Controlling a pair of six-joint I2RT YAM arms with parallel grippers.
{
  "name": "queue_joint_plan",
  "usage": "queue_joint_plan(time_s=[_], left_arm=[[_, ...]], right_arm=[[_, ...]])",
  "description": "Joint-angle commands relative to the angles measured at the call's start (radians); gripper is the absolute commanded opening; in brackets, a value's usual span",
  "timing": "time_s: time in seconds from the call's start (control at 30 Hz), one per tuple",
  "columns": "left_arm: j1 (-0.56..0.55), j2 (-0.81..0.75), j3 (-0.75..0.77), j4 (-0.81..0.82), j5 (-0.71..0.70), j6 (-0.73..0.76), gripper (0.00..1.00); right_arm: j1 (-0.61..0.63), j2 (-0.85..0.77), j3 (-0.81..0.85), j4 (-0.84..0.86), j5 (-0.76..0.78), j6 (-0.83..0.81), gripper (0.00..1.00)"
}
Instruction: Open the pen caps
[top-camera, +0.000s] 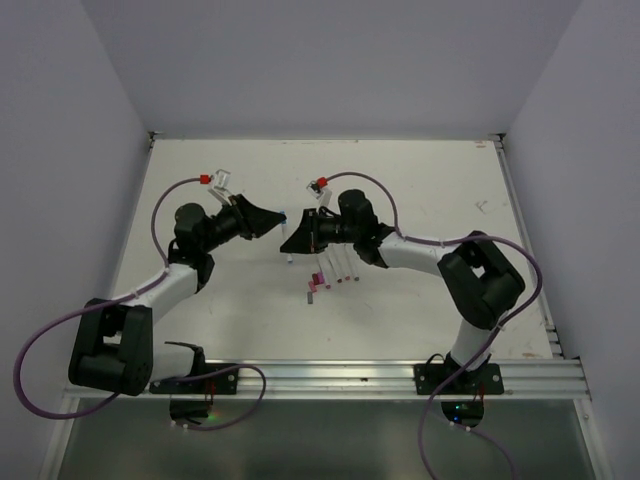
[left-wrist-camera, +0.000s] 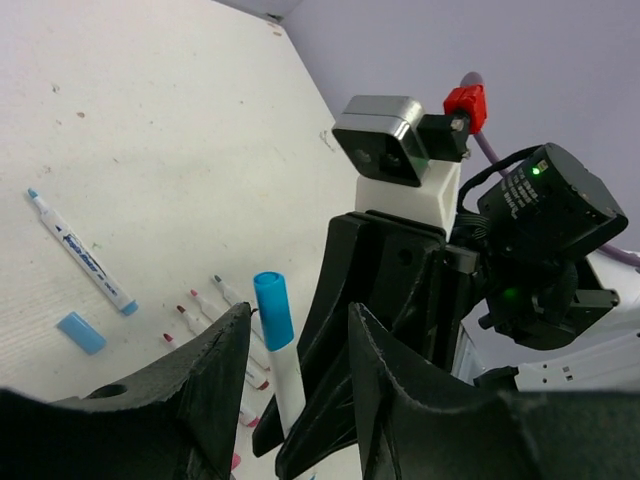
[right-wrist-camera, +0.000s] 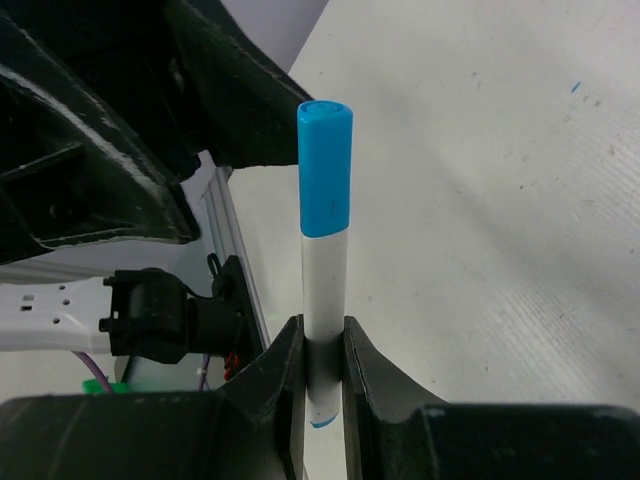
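L arm (top-camera: 160, 285): base bolted at near-left edge of desk (top-camera: 430, 180); elbow folded low, forearm angled up and inward to centre.
L gripper (top-camera: 275, 219): points right, approx. level; fingers (left-wrist-camera: 215, 370) apart, clamping nothing.
R arm (top-camera: 420, 250): base at near-right edge; elbow raised, forearm runs left.
R gripper (top-camera: 293, 243): points left, tip-to-tip w/ L gripper, just beside it; fingers (right-wrist-camera: 280, 370) pinched on barrel of white pen (right-wrist-camera: 322, 290), which stands along the finger axis in the R wrist view.
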Motion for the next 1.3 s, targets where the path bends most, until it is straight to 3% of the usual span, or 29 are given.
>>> queue_joint_plan(time_s=[0.0, 0.1, 0.43, 0.63, 0.77, 0.8, 0.87, 0.93, 1.0, 1.13, 1.27], left_arm=[[0.0, -0.015, 0.038, 0.004, 0.007, 0.014, 0.47], [0.0, -0.023, 0.042, -0.026, -0.012, 0.024, 0.61], [0.0, -0.015, 0.03, 0.031, 0.01, -0.007, 0.55], [0.0, -0.015, 0.033, 0.036, 0.025, -0.007, 0.32], [0.0, -0.018, 0.035, 0.017, 0.024, 0.005, 0.0], [0.0, -0.016, 0.036, 0.005, 0.014, 0.01, 0.0], [0.0, -0.022, 0.049, -0.059, -0.039, 0.018, 0.0], [0.0, -0.048, 0.068, -0.224, -0.192, 0.034, 0.0], [-0.001, -0.075, 0.084, -0.289, -0.301, 0.024, 0.0], [-0.003, -0.16, 0.073, -0.342, -0.534, -0.016, 0.0], [-0.001, -0.151, 0.101, -0.362, -0.59, -0.035, 0.0]], right_arm=[[0.012, -0.081, -0.001, 0.062, -0.017, 0.004, 0.0], [0.018, -0.093, -0.007, 0.056, -0.015, 0.003, 0.0], [0.039, -0.06, 0.0, 0.08, -0.026, 0.017, 0.0], [0.041, -0.044, 0.011, 0.077, -0.021, 0.015, 0.0], [0.041, -0.041, 0.023, 0.025, 0.011, -0.008, 0.0], [0.041, -0.043, 0.028, -0.001, 0.029, -0.02, 0.0], [0.048, -0.044, 0.051, -0.126, 0.071, -0.084, 0.0], [0.071, -0.052, 0.097, -0.249, 0.217, -0.199, 0.0], [0.146, -0.057, 0.143, -0.455, 0.447, -0.284, 0.0], [0.196, -0.034, 0.193, -0.567, 0.593, -0.327, 0.0], [0.203, -0.029, 0.197, -0.621, 0.643, -0.353, 0.0]])
